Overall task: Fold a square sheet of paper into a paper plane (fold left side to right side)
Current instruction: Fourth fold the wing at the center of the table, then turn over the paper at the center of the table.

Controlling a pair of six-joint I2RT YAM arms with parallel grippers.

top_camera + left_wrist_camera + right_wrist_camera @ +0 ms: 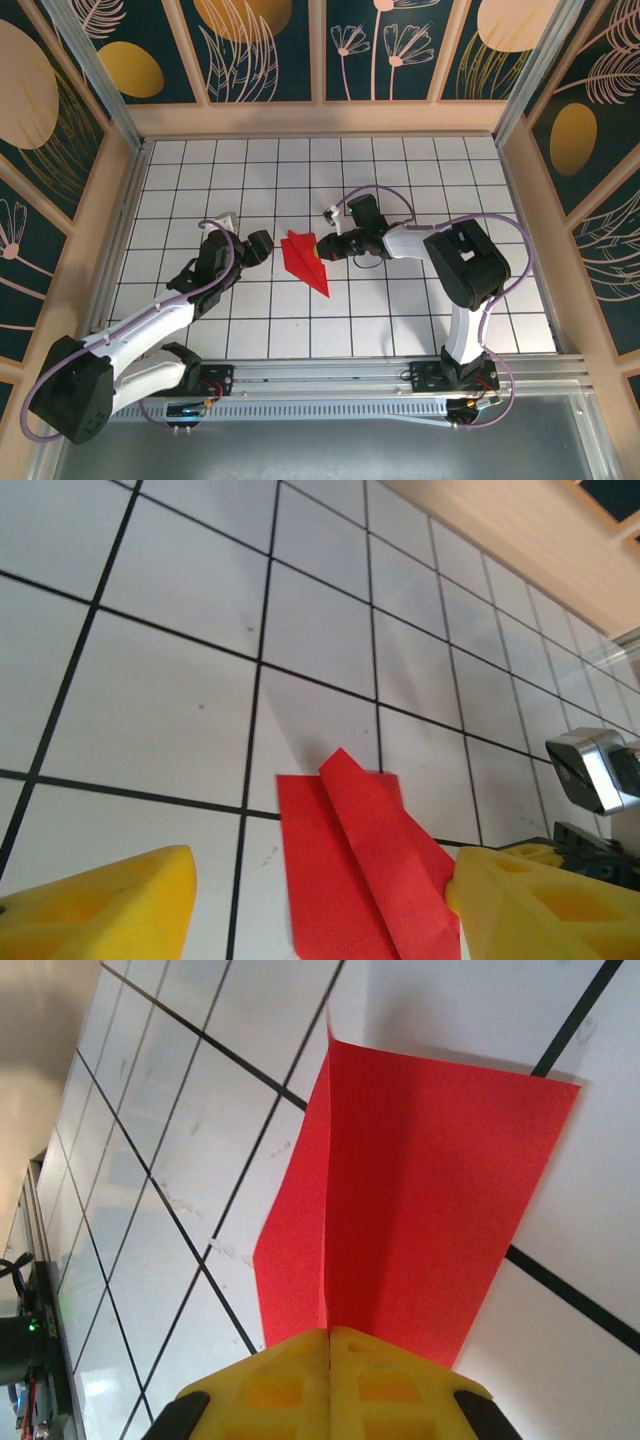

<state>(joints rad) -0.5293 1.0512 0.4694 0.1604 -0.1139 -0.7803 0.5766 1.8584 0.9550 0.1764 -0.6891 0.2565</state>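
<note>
Pressed together, the jaws of the right gripper pinch the edge of the red paper just where its raised crease runs in. The left gripper stands spread, both yellow fingers up in the air to the left of the paper, clamping nothing. The paper lies mid-table as a half-made pointed shape, one flap lifted off the white gridded table. The risk, as I judge it: with one end held, any pull by the right arm could drag the whole piece sideways (thin paper slides easily on a smooth top) and skew the next fold. A hard pinch could crumple the crease, and the loose flap may spring open.
</note>
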